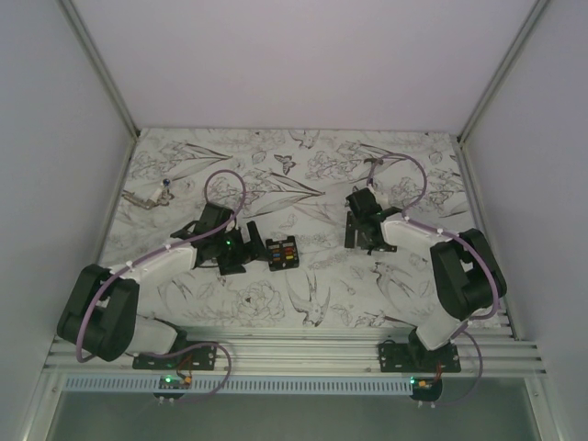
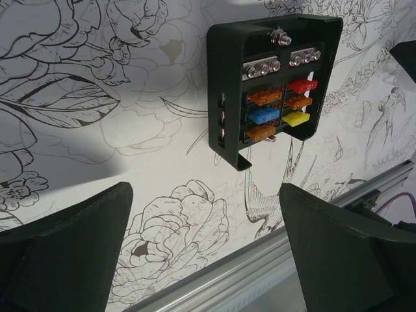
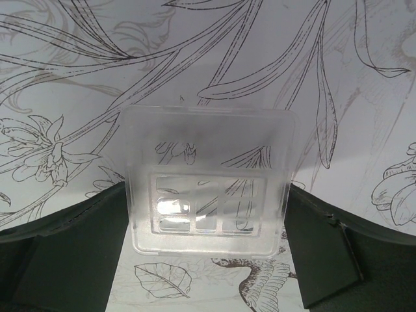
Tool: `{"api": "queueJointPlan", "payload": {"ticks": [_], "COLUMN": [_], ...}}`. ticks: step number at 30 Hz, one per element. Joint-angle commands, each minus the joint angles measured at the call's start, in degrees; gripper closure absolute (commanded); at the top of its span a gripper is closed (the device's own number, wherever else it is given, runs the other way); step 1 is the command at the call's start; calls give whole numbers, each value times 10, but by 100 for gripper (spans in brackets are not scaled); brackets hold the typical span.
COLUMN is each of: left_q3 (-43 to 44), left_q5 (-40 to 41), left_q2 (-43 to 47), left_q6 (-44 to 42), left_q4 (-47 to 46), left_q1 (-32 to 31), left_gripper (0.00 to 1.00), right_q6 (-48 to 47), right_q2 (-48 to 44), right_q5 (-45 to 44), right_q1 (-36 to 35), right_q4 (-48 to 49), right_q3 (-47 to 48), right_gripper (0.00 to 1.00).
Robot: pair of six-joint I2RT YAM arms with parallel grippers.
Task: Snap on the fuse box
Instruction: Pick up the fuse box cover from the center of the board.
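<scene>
The fuse box (image 1: 281,252) is a small black box lying face up on the patterned table, with blue, yellow and red-orange fuses showing. In the left wrist view the fuse box (image 2: 273,84) lies ahead of my left gripper (image 2: 205,195), which is open and empty, just left of the box (image 1: 241,257). My right gripper (image 1: 361,241) is farther right. Its fingers stand open on either side of a clear plastic cover (image 3: 208,179) that lies flat on the table between them (image 3: 207,195). The cover's edges sit close to both fingers (image 3: 84,240).
A small metallic object (image 1: 147,197) lies at the back left of the table. An aluminium rail (image 1: 294,354) runs along the near edge, where the arm bases are bolted. White walls close in the left, right and back sides.
</scene>
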State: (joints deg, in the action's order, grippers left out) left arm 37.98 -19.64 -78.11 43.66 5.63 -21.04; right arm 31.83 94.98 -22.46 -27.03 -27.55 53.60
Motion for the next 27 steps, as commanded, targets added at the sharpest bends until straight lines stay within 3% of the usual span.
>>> {"api": "queueJointPlan", "payload": {"ticks": [1, 6, 11, 27], "left_q3": [12, 23, 42, 120], "left_q5": [-4, 1, 9, 13], "left_q2": [-10, -22, -44, -147], "left_q6": [-9, -5, 3, 35], "left_q4": [0, -1, -3, -32], "left_q1": [-3, -4, -6, -61], "left_gripper": [1, 7, 28, 38], "right_q6": [-26, -48, -72, -110], "right_q2": [8, 5, -8, -122], "right_q5": [25, 37, 59, 135], "right_q1": [8, 7, -13, -70], "right_q4": [9, 16, 31, 51], "right_q3": [-9, -13, -15, -18], "right_gripper": [0, 4, 10, 15]}}
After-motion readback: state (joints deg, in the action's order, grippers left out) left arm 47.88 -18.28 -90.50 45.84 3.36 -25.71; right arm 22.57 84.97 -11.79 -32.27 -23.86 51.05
